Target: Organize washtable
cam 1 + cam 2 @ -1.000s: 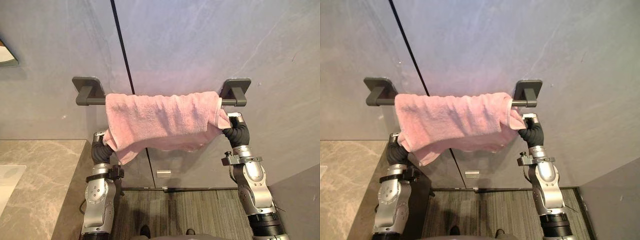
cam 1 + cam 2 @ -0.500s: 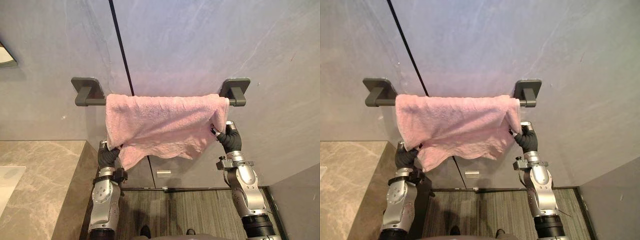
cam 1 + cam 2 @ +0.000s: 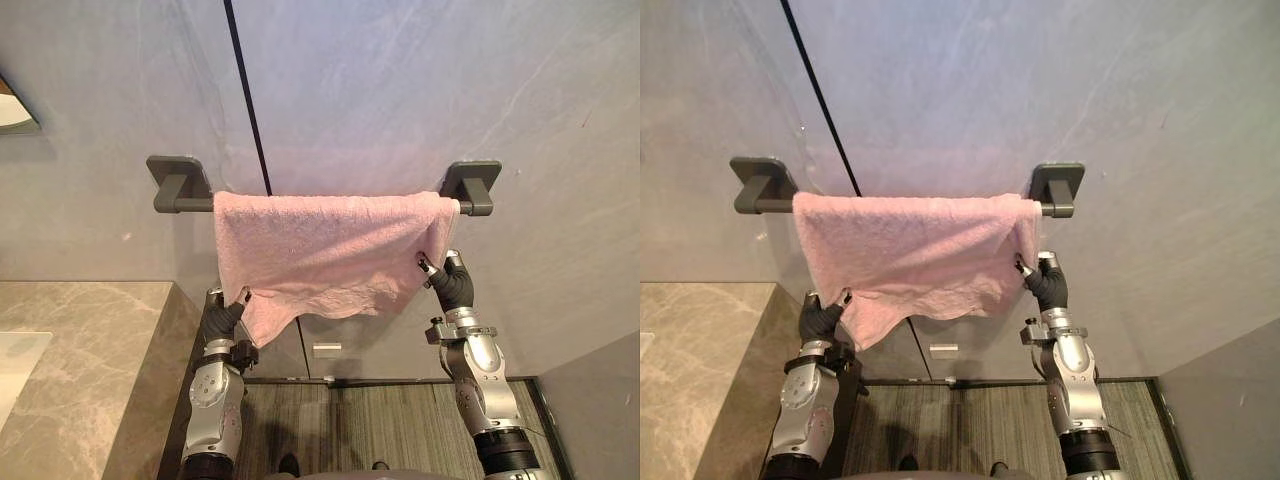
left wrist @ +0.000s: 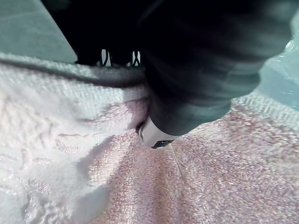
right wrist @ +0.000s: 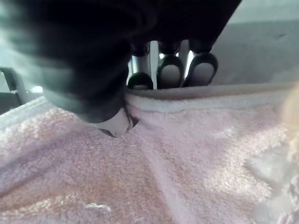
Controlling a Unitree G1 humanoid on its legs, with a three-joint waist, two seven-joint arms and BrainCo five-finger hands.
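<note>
left eye view: a pink towel (image 3: 320, 250) hung over a dark grey rail (image 3: 195, 205) fixed by two brackets to a smooth grey stone-look wall (image 3: 400, 80), which was split by a thin black seam (image 3: 245, 90). the left hand (image 3: 222, 315) pinched the towel's lower left corner from below. the right hand (image 3: 450, 282) pinched its right edge just under the right bracket. a beige marbled counter (image 3: 80, 360) filled the lower left corner, and a dark striped floor (image 3: 350, 425) ran along the foot of the wall.

right eye view: the same scene. the towel (image 3: 910, 250) was spread flat along the rail, its lower hem uneven and dipping lowest by the left hand (image 3: 822, 315).

left wrist view: the thumb (image 4: 156, 135) pressed into the pink terry cloth (image 4: 210, 186), with the cloth's edge clamped against the fingers behind it.

right wrist view: dark-tipped fingers (image 5: 170, 72) stood behind the towel's hem (image 5: 187, 102) and the thumb (image 5: 114, 123) bore on its front, so the cloth was gripped between them.
</note>
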